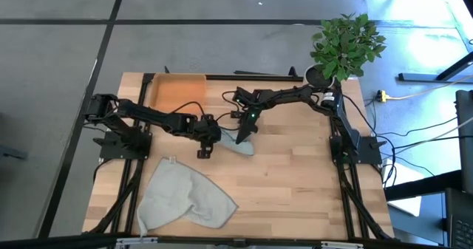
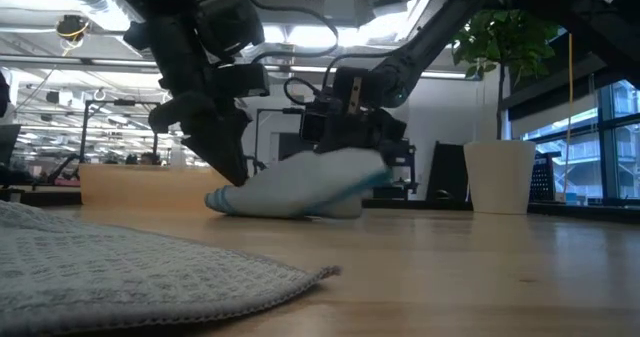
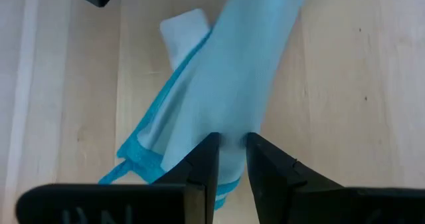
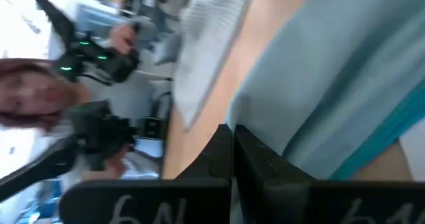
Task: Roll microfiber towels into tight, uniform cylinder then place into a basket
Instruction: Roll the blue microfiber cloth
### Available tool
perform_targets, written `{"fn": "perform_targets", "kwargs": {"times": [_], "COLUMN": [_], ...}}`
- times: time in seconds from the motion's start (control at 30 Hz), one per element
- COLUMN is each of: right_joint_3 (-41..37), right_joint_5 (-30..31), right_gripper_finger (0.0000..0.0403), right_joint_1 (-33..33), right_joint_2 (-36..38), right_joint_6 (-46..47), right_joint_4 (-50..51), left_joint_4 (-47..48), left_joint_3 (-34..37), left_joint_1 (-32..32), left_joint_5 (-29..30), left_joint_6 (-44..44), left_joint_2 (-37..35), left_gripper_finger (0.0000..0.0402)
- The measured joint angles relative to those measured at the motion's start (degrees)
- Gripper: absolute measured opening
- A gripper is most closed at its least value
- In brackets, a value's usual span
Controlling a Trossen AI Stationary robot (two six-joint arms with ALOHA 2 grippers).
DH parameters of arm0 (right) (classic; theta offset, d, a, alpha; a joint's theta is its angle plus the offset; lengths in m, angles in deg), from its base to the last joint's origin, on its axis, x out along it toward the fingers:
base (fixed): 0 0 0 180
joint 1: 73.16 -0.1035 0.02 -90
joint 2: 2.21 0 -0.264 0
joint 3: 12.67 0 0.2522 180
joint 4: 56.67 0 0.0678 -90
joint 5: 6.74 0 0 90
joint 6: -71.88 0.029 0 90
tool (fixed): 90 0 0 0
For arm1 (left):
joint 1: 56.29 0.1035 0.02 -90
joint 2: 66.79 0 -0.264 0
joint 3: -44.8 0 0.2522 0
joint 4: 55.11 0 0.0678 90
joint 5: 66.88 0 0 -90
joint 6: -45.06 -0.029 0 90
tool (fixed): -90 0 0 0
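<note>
We see the light teal-blue towel (image 1: pixel 242 144) lying as a long, partly rolled bundle near the middle of the wooden table (image 1: pixel 295 182), just in front of the orange basket (image 1: pixel 177 94), which stands at the far left part of the table; the towel is outside the basket. The left gripper (image 3: pixel 231 161) has its two fingers (image 3: pixel 202 167) closed on one end of this towel, pinching the cloth between them with a narrow gap; in the high view this gripper (image 1: pixel 208 134) is at the left end of the bundle. The right gripper (image 1: pixel 245 133) is at the other end, low over the towel, and its fingers (image 4: pixel 219 151) are pressed together; the cloth lies right beside them, but we cannot tell if any of it is caught between them. In the low view the teal towel (image 2: pixel 300 189) rests on the table between the two arms, one end a little raised. The pale grey-green towel (image 1: pixel 183 199) lies crumpled and spread at the near left part of the table, well apart from both grippers. A white plant pot (image 2: pixel 498 177) with a green plant (image 1: pixel 346 43) stands at the far right corner.
</note>
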Motion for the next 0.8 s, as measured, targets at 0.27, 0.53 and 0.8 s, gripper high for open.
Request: {"fn": "perform_targets", "kwargs": {"times": [0.27,0.53,0.8], "right_joint_3": [0.00,0.27,0.23], "right_joint_5": [-2.09,-2.32,-2.73], "right_gripper_finger": [0.0004,0.0004,0.0004], "right_joint_1": [0.48,0.51,0.48], "right_joint_2": [0.00,-3.02,-3.57], "right_joint_6": [0.20,3.22,3.38], "right_joint_4": [0.46,-0.40,-1.55], "left_joint_4": [-0.02,-0.38,-3.12], "left_joint_3": [0.00,0.00,0.02], "left_joint_1": [0.00,0.00,0.00], "left_joint_5": [-0.21,-3.15,-3.03], "left_joint_6": [-0.77,-1.59,-3.13], "left_joint_2": [0.00,-0.02,-0.02], "left_gripper_finger": [0.0069,0.0069,0.0069]}}
